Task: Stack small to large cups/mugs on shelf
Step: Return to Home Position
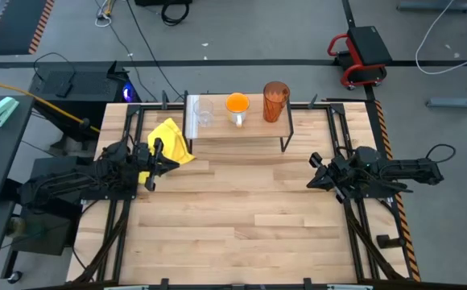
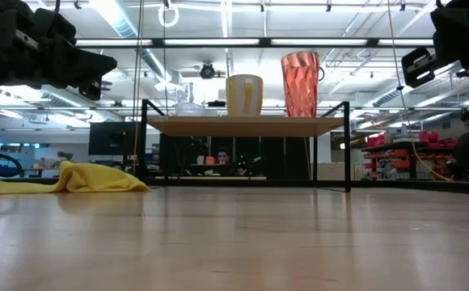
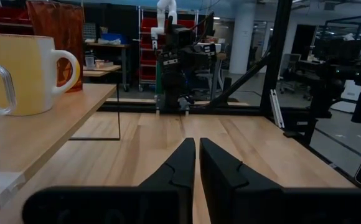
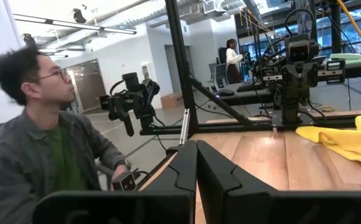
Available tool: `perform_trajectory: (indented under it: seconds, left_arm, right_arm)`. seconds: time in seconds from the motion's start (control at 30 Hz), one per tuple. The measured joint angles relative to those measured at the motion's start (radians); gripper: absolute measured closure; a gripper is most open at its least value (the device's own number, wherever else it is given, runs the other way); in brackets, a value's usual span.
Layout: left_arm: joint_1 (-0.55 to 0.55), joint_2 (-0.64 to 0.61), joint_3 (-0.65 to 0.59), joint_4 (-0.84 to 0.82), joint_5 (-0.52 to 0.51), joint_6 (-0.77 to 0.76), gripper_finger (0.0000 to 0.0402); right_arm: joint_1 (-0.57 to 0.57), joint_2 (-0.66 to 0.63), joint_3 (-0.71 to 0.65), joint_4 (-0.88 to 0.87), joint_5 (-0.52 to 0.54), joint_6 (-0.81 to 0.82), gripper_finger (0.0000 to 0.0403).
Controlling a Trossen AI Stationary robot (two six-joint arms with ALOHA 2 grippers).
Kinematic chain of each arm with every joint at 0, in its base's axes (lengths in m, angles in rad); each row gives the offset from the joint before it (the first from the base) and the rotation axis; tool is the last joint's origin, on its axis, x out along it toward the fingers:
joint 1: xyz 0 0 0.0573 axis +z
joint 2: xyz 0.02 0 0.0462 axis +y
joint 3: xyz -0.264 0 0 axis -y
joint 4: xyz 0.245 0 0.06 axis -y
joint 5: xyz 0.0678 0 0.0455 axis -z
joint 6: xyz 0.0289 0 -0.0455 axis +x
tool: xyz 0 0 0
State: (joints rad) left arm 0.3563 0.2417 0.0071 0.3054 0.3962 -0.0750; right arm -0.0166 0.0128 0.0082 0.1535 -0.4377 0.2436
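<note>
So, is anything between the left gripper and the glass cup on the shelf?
Only the yellow cloth, lying crumpled on the table between the left gripper and the end of the shelf where the glass cup stands, well below it.

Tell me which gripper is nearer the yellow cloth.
Left. The left gripper hangs above the cloth's near edge, overlapping it in the high view. The right gripper is on the opposite side, well apart from it.

Cup [image 1: 204, 114], mug [image 1: 237, 105], tumbler [image 1: 275, 101] left to right on shelf [image 1: 241, 131], cloth [image 1: 171, 138] beside
</note>
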Motion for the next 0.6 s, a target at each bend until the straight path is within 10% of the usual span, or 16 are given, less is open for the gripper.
perform_trajectory:
  seconds: [0.6]
  left_arm:
    - [0.000,0.000,0.000,0.000,0.000,0.000,0.0366]
  right_arm:
    - [0.000,0.000,0.000,0.000,0.000,0.000,0.0388]
